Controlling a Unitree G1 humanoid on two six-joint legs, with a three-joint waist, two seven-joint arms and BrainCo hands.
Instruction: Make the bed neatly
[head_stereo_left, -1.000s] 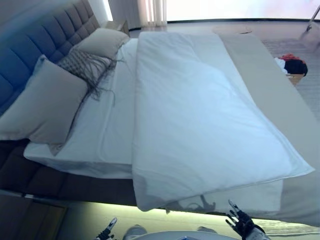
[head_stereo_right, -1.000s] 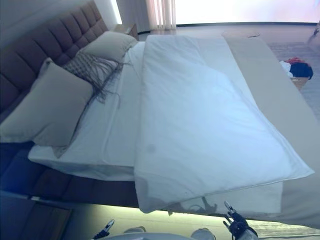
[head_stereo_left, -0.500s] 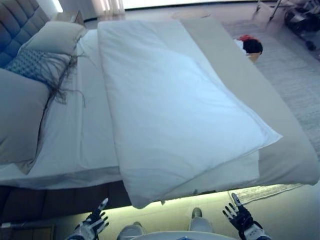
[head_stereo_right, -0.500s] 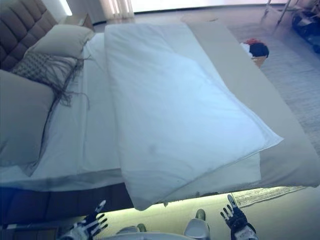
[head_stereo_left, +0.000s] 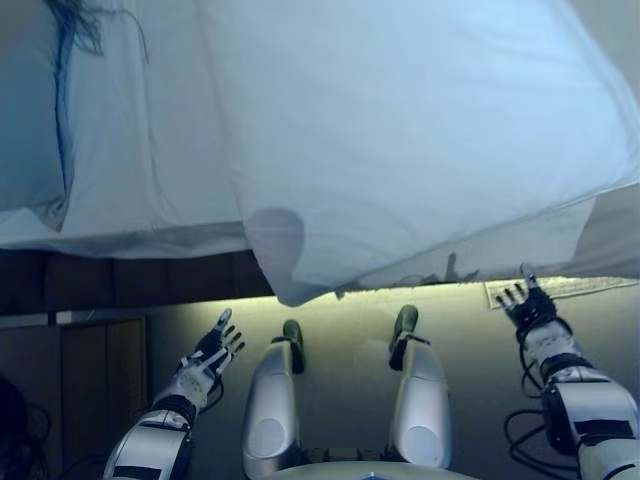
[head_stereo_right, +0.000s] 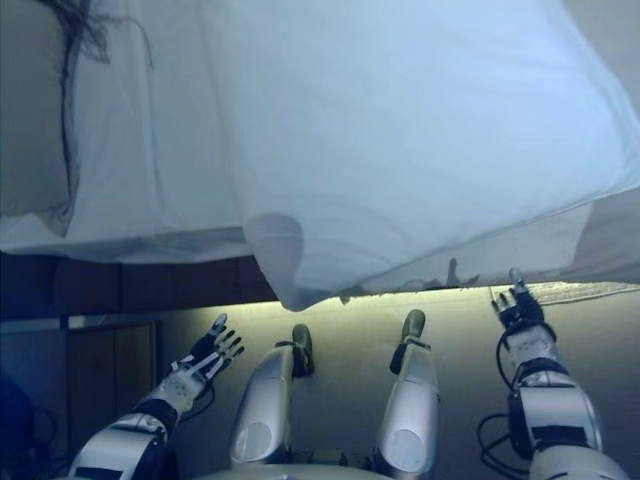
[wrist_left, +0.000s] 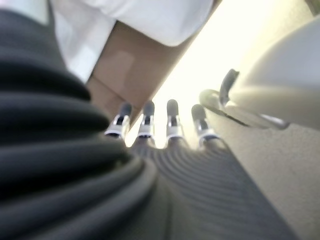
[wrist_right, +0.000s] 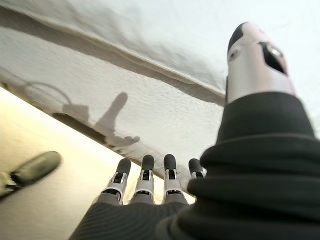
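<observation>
A white duvet (head_stereo_left: 400, 130) lies across the bed, its near corner (head_stereo_left: 290, 285) hanging over the bed's side. A white sheet (head_stereo_left: 150, 150) shows to its left, and a grey pillow (head_stereo_left: 25, 110) lies at the far left, beside the dark fringe of a patterned throw. My left hand (head_stereo_left: 212, 350) is open and empty, low over the floor below the bed's edge. My right hand (head_stereo_left: 527, 303) is open and empty, just below the hanging edge of the bedding at the right. In the right wrist view the fingers (wrist_right: 145, 175) are straight, close to the white fabric (wrist_right: 150, 100).
The dark bed base (head_stereo_left: 130, 285) runs under the mattress, with a lit strip (head_stereo_left: 420, 290) along its bottom. A wooden nightstand (head_stereo_left: 100, 370) stands at the lower left. A rug corner (head_stereo_left: 560, 288) shows under the bed's right end.
The camera has tilted down and moved closer, so the bed's near edge fills the top. Both arms now show in full, hands still open and empty, the right one nearer the hanging bedding.
</observation>
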